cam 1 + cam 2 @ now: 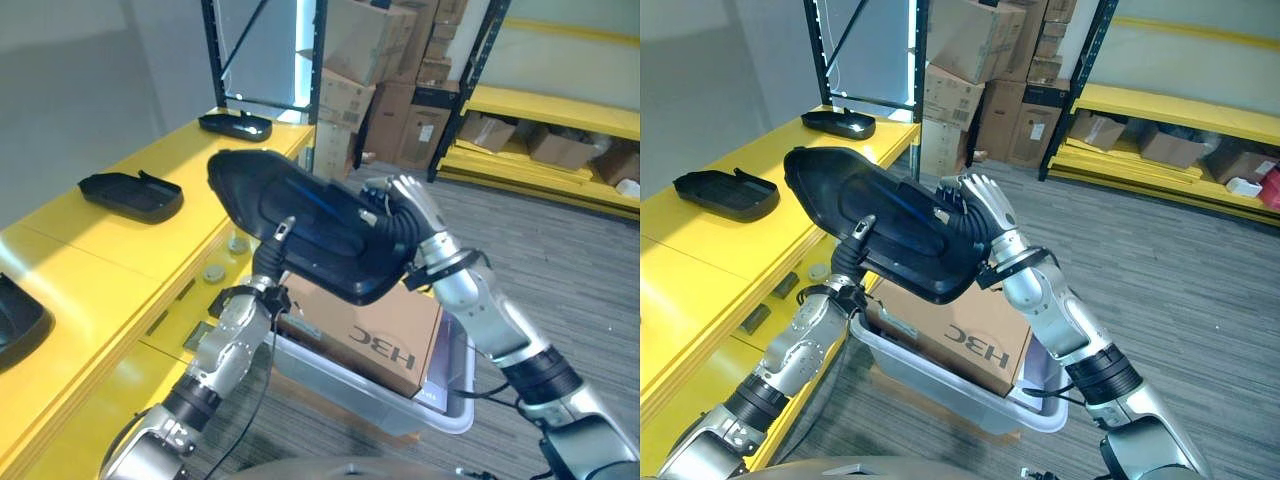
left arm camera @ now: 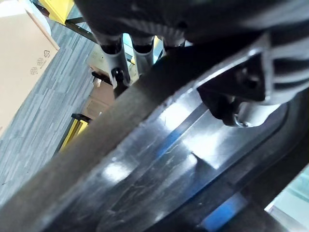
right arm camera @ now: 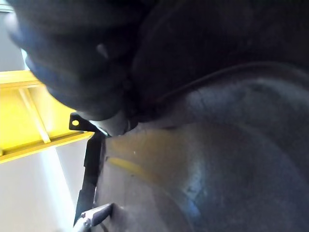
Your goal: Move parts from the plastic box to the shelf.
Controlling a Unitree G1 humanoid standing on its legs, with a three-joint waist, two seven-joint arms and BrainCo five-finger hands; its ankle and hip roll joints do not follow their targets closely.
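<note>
While both arms lift the black part (image 1: 310,225) at frame centre, the left robot hand (image 1: 268,262) and right robot hand (image 1: 405,205) curl round its edges.

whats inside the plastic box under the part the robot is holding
A brown cardboard box stands in the clear plastic box. The black part, held by the left hand and right hand, hides part of its top, so any parts left may be hidden.

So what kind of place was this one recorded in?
Most likely a warehouse or storeroom. Yellow shelving on dark steel uprights runs along both sides, cardboard boxes are stacked at the back, and black moulded parts lie spread along the near shelf.
</note>
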